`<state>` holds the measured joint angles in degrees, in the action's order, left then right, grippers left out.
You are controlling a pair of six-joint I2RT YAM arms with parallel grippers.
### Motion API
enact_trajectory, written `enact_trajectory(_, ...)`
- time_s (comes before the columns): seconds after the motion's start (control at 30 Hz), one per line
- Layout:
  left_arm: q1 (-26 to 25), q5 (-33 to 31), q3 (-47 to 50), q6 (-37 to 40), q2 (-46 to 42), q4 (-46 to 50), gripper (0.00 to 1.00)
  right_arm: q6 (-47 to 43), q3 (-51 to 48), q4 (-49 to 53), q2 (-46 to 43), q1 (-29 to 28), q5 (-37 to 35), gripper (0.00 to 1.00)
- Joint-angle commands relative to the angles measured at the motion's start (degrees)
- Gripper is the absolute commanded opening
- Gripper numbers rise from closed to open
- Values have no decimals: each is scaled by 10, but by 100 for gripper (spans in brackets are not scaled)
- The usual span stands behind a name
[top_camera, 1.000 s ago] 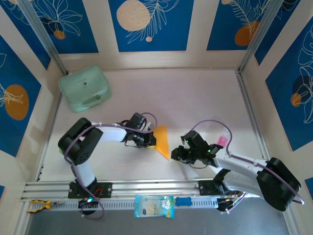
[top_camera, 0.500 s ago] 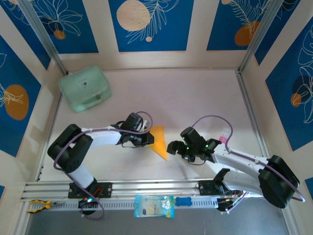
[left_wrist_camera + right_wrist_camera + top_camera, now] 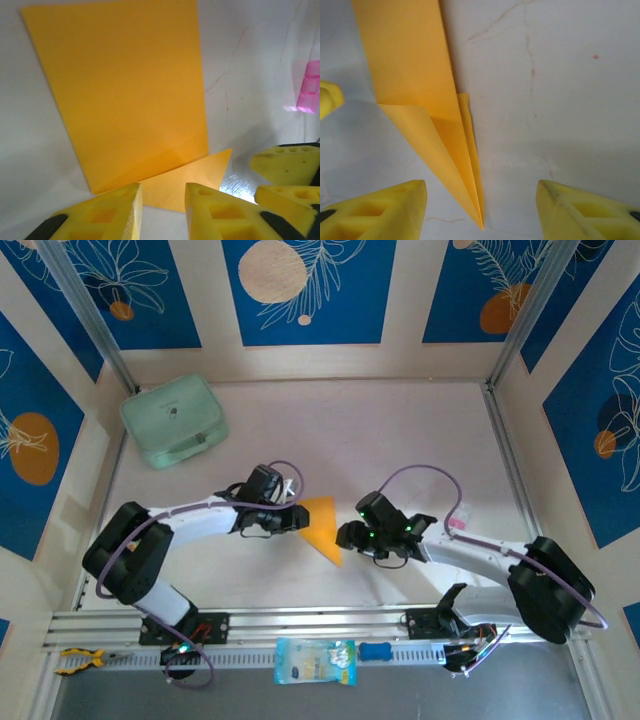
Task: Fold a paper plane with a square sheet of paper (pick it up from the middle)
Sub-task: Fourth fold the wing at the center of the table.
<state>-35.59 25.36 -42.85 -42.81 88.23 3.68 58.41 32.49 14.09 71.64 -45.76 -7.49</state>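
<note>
Left gripper (image 3: 162, 202), by its wrist view: slightly open, a narrow gap between the two yellow fingers (image 3: 100, 217), clamped on nothing. Just ahead of the tips, flat on the white table (image 3: 250, 60), the paper (image 3: 125, 100): one broad orange-yellow panel, with a smaller pointed flap folded out at its near edge and reaching toward the right. Not possible to tell whether the fingertips touch that near edge.

Right gripper (image 3: 481, 192), by its wrist view: open wide, holding nothing, its yellow fingers well apart on both sides of the sharp point of the paper. Layered folds running up from that point and widening toward the far end. No contact between these fingers and the paper visible.

From above: paper lying in the middle of the table as a creased pointed shape, wide end toward the far side, point toward the near side, directly between the two grippers. Left gripper against its left edge, right gripper just beside its right edge near the point, both arms stretched low and inward.

Farther out: a small pink thing (image 3: 457, 524) on the table beside the right arm; a mint-green case (image 3: 172, 420) in the far left corner, well apart from the paper; a pale blue packet (image 3: 314, 661) at the near edge between the two bases.
</note>
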Motion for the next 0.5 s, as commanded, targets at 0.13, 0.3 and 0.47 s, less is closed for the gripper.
enact_trajectory(0.13, 54, 16, 14, 22, -33, 30, 36, -41, 53, -47, 72, 6, 47, 48)
enact_trajectory(0.3, 76, 38, 27, 19, -32, 27, 38, -63, 82, -52, 125, 20, 76, 44)
enact_trajectory(0.47, 87, 64, 34, 6, -21, 13, 39, -80, 105, -53, 161, 34, 94, 40)
